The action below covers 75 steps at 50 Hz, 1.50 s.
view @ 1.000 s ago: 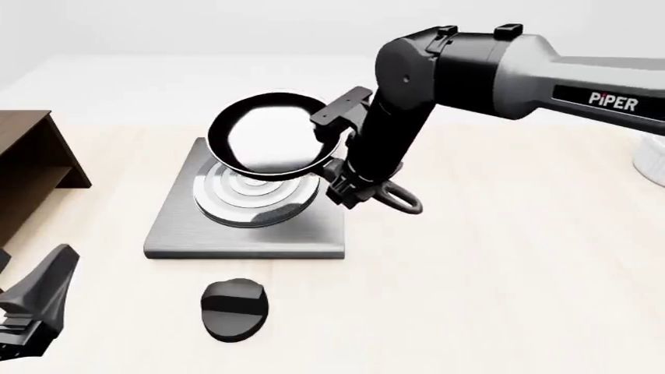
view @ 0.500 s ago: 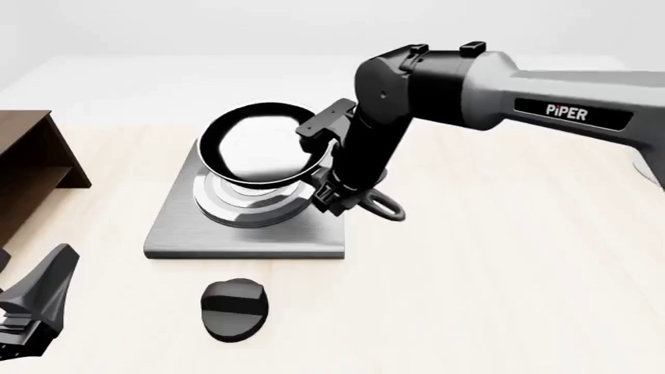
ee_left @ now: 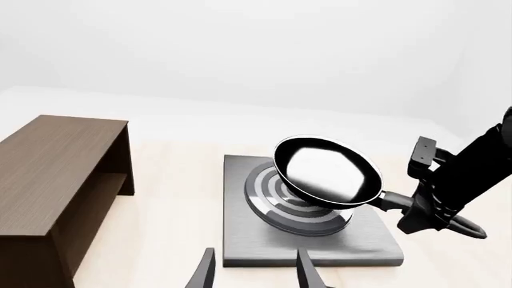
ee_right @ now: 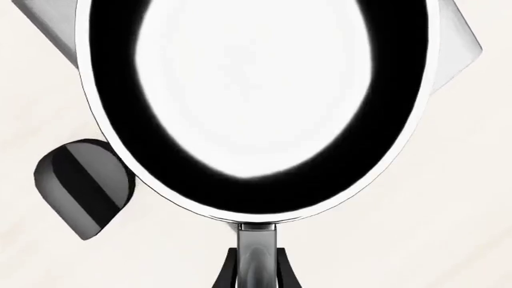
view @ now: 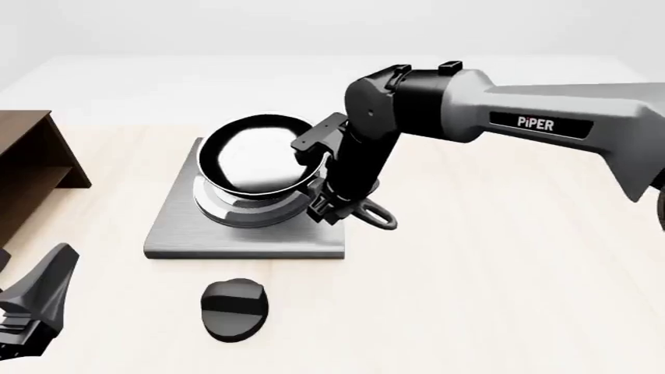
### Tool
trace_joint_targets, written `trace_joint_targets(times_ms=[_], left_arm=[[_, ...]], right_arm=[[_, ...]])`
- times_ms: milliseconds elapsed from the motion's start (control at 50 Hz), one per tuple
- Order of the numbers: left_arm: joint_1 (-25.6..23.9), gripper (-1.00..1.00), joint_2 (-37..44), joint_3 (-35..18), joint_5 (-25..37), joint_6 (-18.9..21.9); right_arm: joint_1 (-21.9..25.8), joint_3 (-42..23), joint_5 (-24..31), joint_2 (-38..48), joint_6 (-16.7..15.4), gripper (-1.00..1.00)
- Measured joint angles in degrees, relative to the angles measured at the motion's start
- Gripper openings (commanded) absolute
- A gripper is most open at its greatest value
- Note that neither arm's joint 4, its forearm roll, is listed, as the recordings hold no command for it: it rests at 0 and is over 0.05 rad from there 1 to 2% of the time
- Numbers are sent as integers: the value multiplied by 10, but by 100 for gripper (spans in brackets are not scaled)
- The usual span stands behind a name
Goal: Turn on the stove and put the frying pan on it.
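Observation:
The black frying pan (view: 255,156) hangs tilted, close over the silver burner rings (view: 244,209) of the grey stove plate (view: 177,234). My right gripper (view: 327,201) is shut on the pan's handle, whose loop end (view: 381,217) sticks out past the plate's right edge. The black oval knob (view: 233,310) lies on the table in front of the plate. My left gripper (view: 31,312) is open and empty at the near left. The left wrist view shows the pan (ee_left: 328,171), the plate (ee_left: 240,243) and my open left fingers (ee_left: 205,273). The right wrist view shows the pan (ee_right: 256,90) and the knob (ee_right: 84,186).
A brown wooden shelf (view: 26,167) stands at the left edge of the table, left of the stove; it also shows in the left wrist view (ee_left: 56,174). Bare light wooden tabletop (view: 499,273) lies to the right of the stove.
My right arm has moved left and down with the pan, bringing it from above the plate's far side to low over the burner rings. My left gripper has not moved.

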Motion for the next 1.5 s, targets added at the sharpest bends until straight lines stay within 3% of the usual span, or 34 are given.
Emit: trace_joint_targets(times_ms=[880, 1440, 1460, 1500], left_arm=[[-1, 100, 0, 0, -4, 0], [-2, 100, 0, 0, -6, -1], [-2, 100, 0, 0, -6, -1], [-2, 100, 0, 0, -6, -1]], right_arm=[[3, -11, -33, 55, 4, -100], [4, -54, -19, 83, 8, -100], [4, -55, -19, 84, 8, 100], [2, -58, -19, 86, 10, 100]])
